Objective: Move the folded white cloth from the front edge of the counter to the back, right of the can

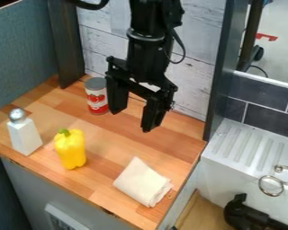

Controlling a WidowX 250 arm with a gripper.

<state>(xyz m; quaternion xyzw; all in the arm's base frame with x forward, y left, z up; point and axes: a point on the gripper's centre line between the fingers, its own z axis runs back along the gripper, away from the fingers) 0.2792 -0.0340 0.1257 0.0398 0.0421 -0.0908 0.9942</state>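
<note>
The black gripper (133, 120) hangs over the back middle of the wooden counter, fingers spread apart with nothing between them. Just left of it stands a red and white can (96, 96) with a grey top, partly beside the left finger. A yellow bell pepper (70, 149) with a green stem is upright near the counter's front left. Farther left is a white shaker (24, 134) with a silver round top. Toward the front right lies a folded cream cloth (142, 182).
The wooden counter (110, 146) is bounded by a blue-grey panel (20, 54) at left and a white plank wall (197, 67) behind. A dark post (222, 76) rises at its right corner, beside a white sink (245, 146) with metal rings (271, 185).
</note>
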